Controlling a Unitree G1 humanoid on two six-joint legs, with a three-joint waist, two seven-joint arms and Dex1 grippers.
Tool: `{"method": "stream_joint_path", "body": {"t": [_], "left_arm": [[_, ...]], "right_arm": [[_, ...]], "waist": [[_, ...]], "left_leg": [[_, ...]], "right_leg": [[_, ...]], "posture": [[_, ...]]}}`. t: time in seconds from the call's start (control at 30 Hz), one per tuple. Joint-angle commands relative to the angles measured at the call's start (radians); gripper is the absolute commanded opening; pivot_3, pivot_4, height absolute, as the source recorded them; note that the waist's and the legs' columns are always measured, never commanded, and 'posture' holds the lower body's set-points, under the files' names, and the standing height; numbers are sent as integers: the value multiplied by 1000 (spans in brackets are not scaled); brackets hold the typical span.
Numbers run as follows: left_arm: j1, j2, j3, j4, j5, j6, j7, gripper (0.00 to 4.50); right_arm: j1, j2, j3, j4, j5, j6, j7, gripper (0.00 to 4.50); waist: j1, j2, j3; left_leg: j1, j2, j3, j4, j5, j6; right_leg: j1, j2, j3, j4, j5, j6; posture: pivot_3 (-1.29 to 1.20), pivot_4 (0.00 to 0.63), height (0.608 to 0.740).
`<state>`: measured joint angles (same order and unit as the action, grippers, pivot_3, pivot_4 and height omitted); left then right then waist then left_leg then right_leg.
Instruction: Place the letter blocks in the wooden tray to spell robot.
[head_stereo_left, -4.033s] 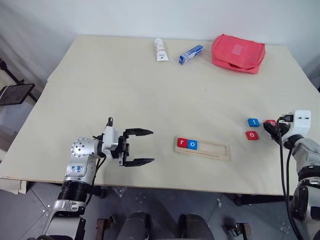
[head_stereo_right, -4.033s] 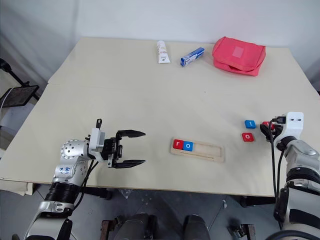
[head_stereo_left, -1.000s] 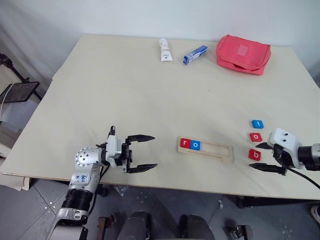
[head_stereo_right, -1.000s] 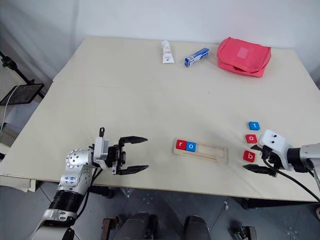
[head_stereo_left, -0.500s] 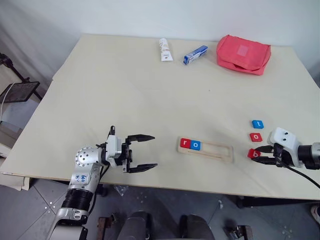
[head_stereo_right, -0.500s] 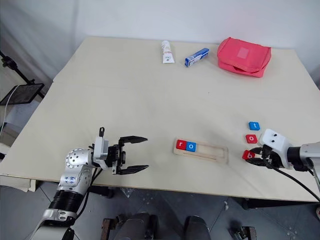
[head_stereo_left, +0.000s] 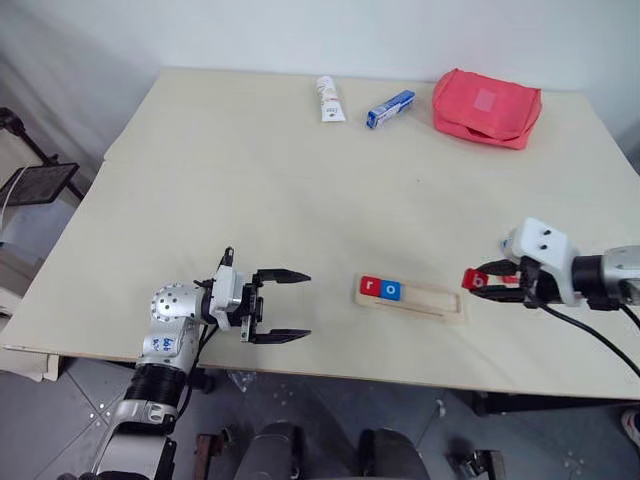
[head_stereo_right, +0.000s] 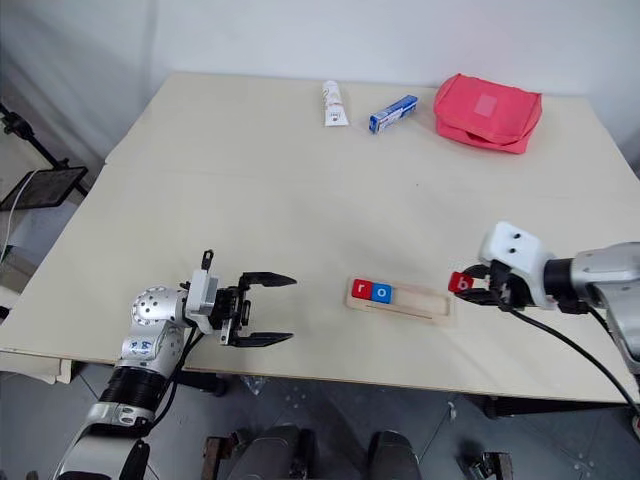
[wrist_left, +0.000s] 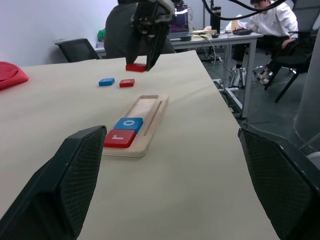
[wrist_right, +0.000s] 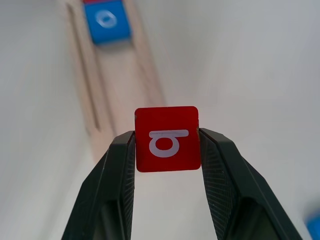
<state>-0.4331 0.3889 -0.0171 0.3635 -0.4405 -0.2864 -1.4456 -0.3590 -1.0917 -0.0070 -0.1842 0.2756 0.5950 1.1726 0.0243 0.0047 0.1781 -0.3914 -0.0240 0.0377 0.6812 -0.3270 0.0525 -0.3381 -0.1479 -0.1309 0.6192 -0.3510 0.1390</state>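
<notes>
1. b block (wrist_right: 167, 138): red, pinched between the right gripper's (head_stereo_right: 470, 288) two fingers, off the table, just past the tray's right end.
2. Tray (head_stereo_left: 435, 300): near the front edge of the table (head_stereo_left: 250, 180), lying left-right. Red r (head_stereo_left: 369, 287) and blue o (head_stereo_left: 391, 291) sit side by side in its left end, touching; the rest of the groove is bare.
3. Loose blocks: blue one (wrist_left: 106, 81) and red one (wrist_left: 127, 83) lie flat on the table beyond the tray's right end, near each other, not touching. Letters unreadable there.
4. Left gripper (head_stereo_left: 283, 306): fingers spread wide, nothing between them, pointing toward the tray from its left, well apart from it.
5. Far edge: white tube (head_stereo_left: 325, 98), blue-and-white box (head_stereo_left: 389, 108), red pouch (head_stereo_left: 486, 107) in a row, well apart from the tray.
6. Left wrist view background: desks, chairs, a seated person (wrist_left: 267, 22).
</notes>
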Motion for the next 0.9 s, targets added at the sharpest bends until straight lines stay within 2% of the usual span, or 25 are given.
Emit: {"method": "stream_joint_path", "body": {"t": [0.03, 0.2, 0.4, 0.9], "left_arm": [[-26, -16, 0, 18, 0, -21, -1, 4500], [-37, -45, -6, 23, 5, -29, 14, 4500], [-25, -52, -4, 11, 9, -33, 25, 4500], [-2, -63, -9, -13, 11, -33, 54, 4500]], "right_arm": [[-75, 46, 87, -38, -15, 33, -6, 1459], [-228, 148, 243, -10, -75, 70, -13, 1459], [-287, 168, 329, 38, -130, 63, 7, 1459], [-305, 174, 344, 56, -170, 71, 19, 1459]], "waist": [[-1, 0, 0], [-4, 0, 0], [0, 0, 0], [-3, 0, 0]], "left_leg": [[0, 0, 0, 0, 0, 0], [0, 0, 0, 0, 0, 0], [-1, -1, -2, 0, 0, 0], [-2, -1, -1, 0, 0, 0]], "right_leg": [[0, 0, 0, 0, 0, 0], [-1, 0, -1, 1, 0, 0], [-2, 0, -1, 2, 0, 0], [-2, 0, -1, 2, 0, 0]], "posture": [[0, 150, 740], [0, 150, 740], [0, 150, 740], [0, 150, 740]]}}
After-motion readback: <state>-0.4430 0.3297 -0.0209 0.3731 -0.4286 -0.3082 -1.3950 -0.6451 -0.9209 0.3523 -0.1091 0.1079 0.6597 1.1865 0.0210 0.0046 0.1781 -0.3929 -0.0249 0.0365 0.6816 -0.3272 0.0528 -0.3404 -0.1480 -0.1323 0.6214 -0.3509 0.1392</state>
